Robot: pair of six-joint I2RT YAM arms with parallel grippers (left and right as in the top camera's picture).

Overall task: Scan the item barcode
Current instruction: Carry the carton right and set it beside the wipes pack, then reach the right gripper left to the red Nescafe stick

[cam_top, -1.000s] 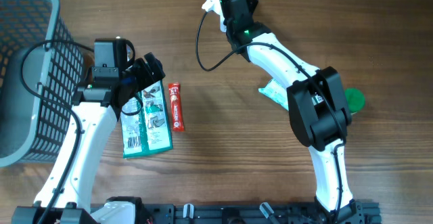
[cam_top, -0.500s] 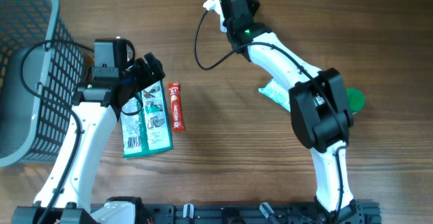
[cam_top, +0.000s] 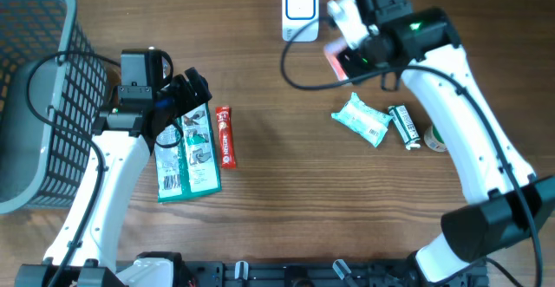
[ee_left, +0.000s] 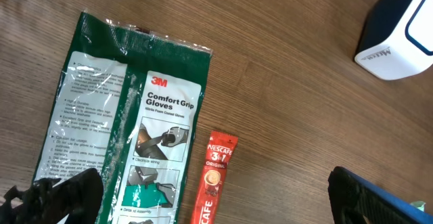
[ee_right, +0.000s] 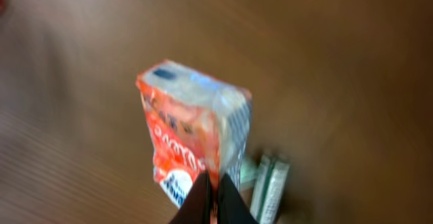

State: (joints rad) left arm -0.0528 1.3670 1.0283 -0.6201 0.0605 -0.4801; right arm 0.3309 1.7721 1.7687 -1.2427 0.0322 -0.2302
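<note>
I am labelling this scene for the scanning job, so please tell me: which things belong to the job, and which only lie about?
For the job: held red packet, white scanner.
Lying about: gloves pack, Nescafe stick, mint-green packet, small tube, grey basket.

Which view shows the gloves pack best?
Left wrist: the gloves pack lies flat and close, with its label readable; only its lower end is cut off by the frame. Overhead shows it small, with the left gripper over its upper end. The right wrist view does not show it.
</note>
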